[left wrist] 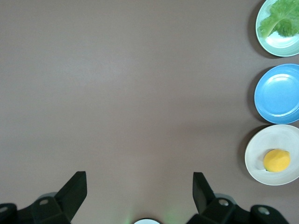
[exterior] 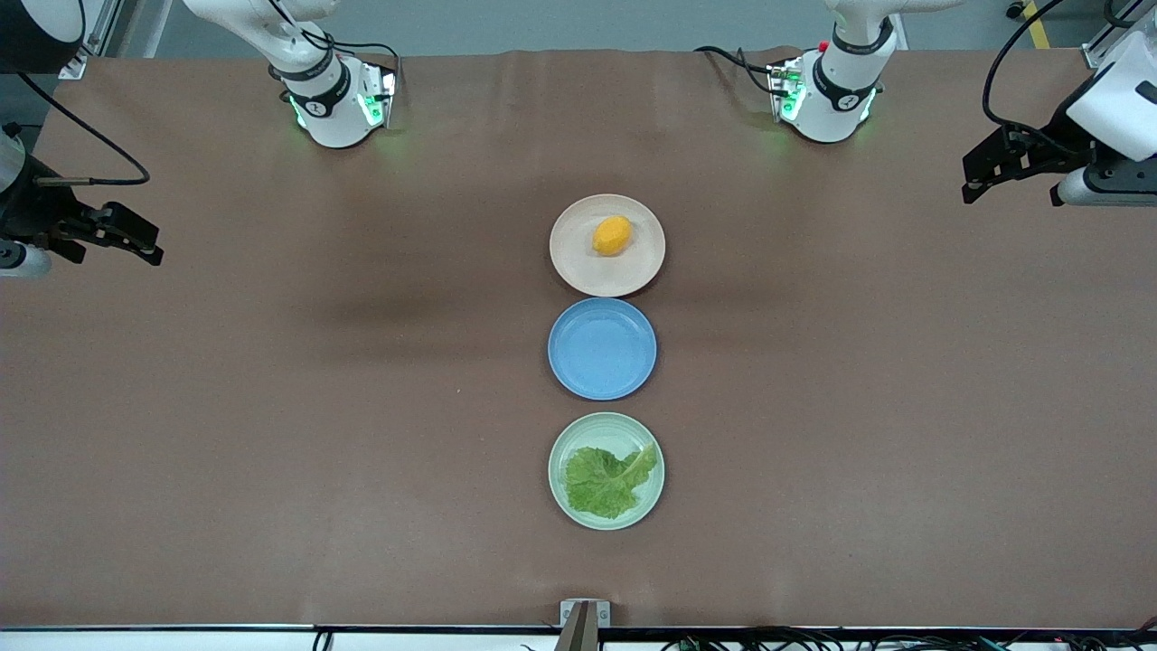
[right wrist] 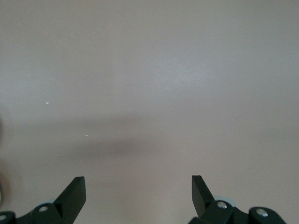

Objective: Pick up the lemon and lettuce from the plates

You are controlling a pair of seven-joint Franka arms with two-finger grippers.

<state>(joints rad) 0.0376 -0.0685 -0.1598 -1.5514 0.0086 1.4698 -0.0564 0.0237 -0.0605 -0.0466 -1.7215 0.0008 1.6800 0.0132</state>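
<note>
- Lettuce (exterior: 607,480) on mint plate (exterior: 569,503), nearest the camera; blue plate (exterior: 602,348) next; lemon (exterior: 612,235) on beige plate (exterior: 578,267), farthest.
- Left gripper (exterior: 974,185) and right gripper (exterior: 149,247) both spread, empty, over bare table (exterior: 271,407) ends, well apart from plates.

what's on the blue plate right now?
Nothing: the blue plate is bare. The lemon sits on the beige plate, the lettuce on the green plate. Whatever lies under the lettuce is hidden.

Mint plate (left wrist: 280,45) & blue plate (left wrist: 275,100) cut by frame edge
</note>
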